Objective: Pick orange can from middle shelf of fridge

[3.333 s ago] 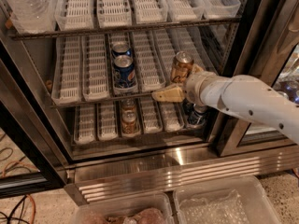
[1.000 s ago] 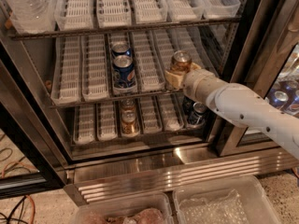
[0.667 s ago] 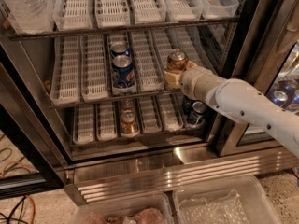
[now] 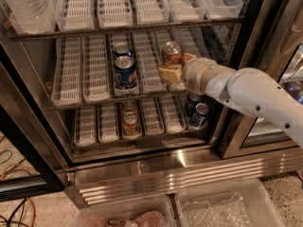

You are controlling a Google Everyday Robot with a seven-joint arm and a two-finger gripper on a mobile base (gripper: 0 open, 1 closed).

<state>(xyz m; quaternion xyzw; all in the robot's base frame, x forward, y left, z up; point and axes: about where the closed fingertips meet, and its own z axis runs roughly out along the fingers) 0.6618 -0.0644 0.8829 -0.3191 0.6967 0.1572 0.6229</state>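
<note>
Orange can [image 4: 172,52] sits right of centre in the frame, silver top showing, over the right-hand lanes of the middle shelf [image 4: 71,74] of the fridge [image 4: 142,169]. The hand [image 4: 178,66] is at the can, on the end of a white arm [image 4: 251,96] that enters from the right of the frame. One tan finger [image 4: 169,74] crosses the lower front of the can and the other shows just behind its right side, so the hand looks clenched on the orange can. The front finger hides the can's base, so I cannot tell whether it rests on the white tray or is lifted off it.

Two blue cans [image 4: 125,74] stand in a lane to the left, near the hand but apart from it. On the lower shelf [image 4: 94,124] a brownish can [image 4: 130,123] stands at centre and dark cans [image 4: 200,113] stand under the arm.

By my judgement the grasp is made and the taking-out is the step in hand. The next move calls for a firm hold and a small lift so the base clears the tray wall and the thin front rail. After that comes a straight pull toward the lower right of the frame, with the can upright and the arm kept off the black door frame [image 4: 265,46] and the shelf above.
</note>
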